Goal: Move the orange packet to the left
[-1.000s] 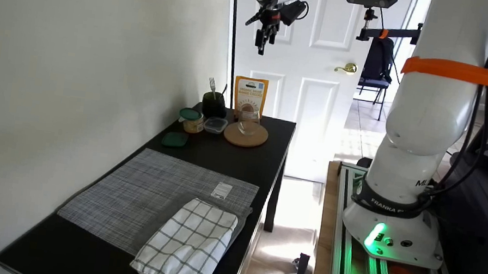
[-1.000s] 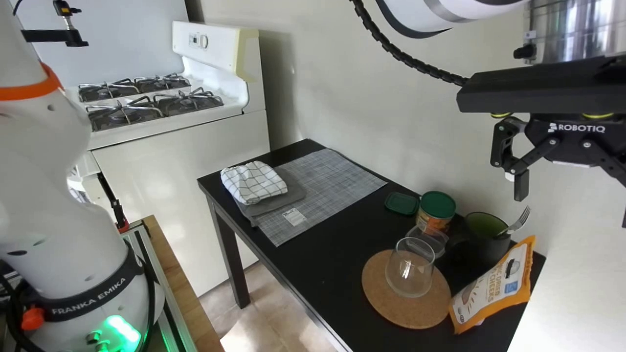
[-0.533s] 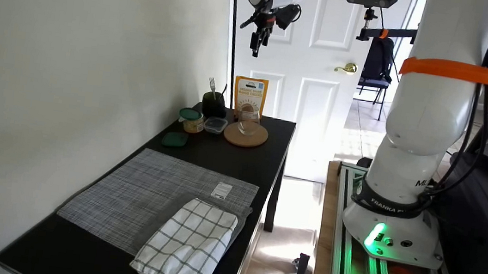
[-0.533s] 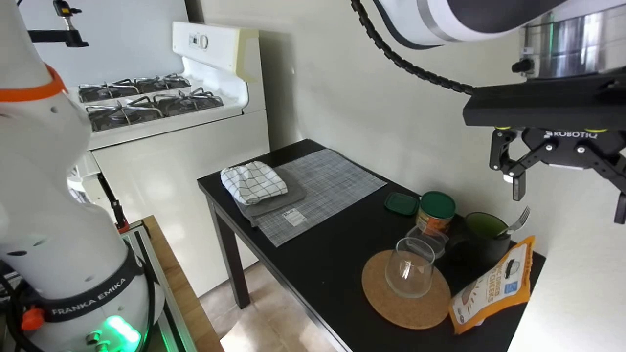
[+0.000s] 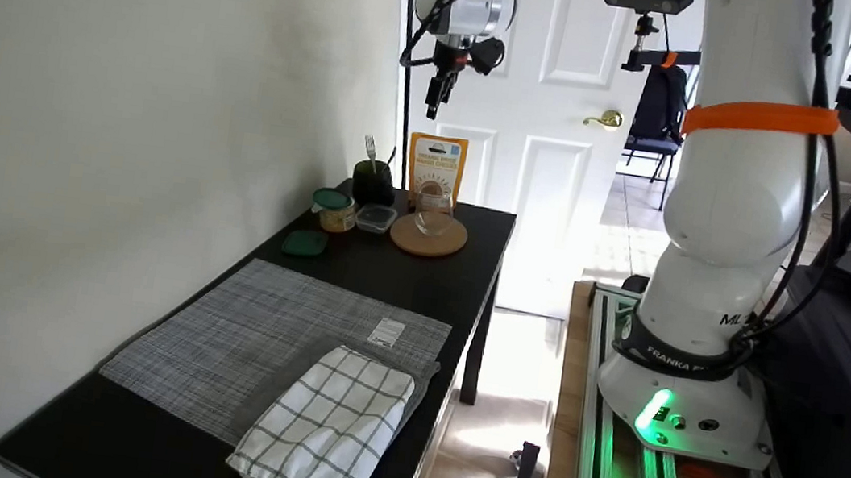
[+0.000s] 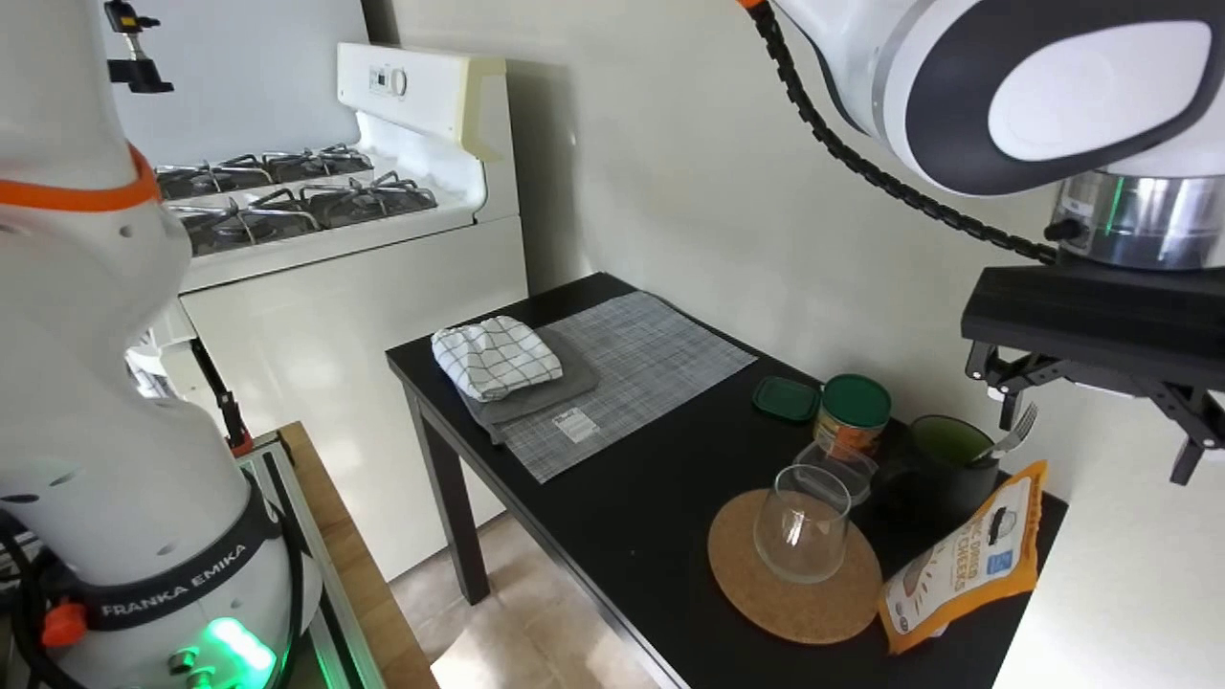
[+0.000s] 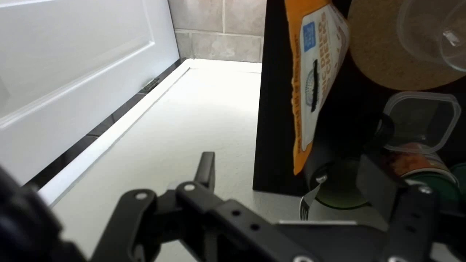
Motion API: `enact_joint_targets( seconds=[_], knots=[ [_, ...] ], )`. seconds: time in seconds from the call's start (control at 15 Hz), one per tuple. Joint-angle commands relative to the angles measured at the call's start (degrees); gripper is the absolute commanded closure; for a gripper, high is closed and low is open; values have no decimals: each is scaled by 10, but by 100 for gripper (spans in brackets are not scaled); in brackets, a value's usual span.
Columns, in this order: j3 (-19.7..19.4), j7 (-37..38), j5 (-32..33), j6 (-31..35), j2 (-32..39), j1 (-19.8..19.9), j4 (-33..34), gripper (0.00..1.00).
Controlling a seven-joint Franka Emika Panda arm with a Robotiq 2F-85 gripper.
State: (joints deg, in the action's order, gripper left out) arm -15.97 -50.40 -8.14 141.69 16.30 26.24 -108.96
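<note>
The orange packet [image 5: 436, 161] stands at the far end of the black table, with orange edges and a pale front panel. In an exterior view the packet [image 6: 965, 565] leans at a slant beside the round cork disc [image 6: 766, 608]. In the wrist view the packet [image 7: 320, 69] is upper right of centre, below and ahead of the jaws. My gripper [image 6: 1098, 440] is open and empty, in the air above that table end. In the wrist view its fingers [image 7: 287, 165] are wide apart. It also shows in an exterior view [image 5: 434, 102], above the packet and apart from it.
A dark mug [image 6: 943, 478] with a fork [image 6: 1014, 435] stands right beside the packet. A glass [image 6: 802, 536] stands on the cork disc. A clear container [image 6: 842, 469], a green-lidded jar [image 6: 854, 411] and a green lid [image 6: 785, 399] are near the wall. A placemat [image 6: 651, 354] holds a checked cloth [image 6: 498, 356].
My gripper has moved down toward the table's far end, and a little toward the wall side in an exterior view. It stays open. The packet and other objects have not moved.
</note>
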Motion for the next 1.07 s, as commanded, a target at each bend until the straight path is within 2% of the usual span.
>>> enact_joint_targets(
  seconds=[0.0, 0.47, 0.53, 0.6, 0.8, 1.0],
  knots=[
    [32, -68, -55, -42, 54, 41, 61, 0],
    [50, -92, -45, -99, 110, 53, 116, 0],
    [51, -91, -43, -104, 115, 53, 120, 3],
    [52, -91, -39, -109, 120, 52, 125, 17],
    [53, -88, -33, -120, 133, 51, 138, 37],
    [48, -76, -15, -130, 141, 46, 146, 61]
  ],
)
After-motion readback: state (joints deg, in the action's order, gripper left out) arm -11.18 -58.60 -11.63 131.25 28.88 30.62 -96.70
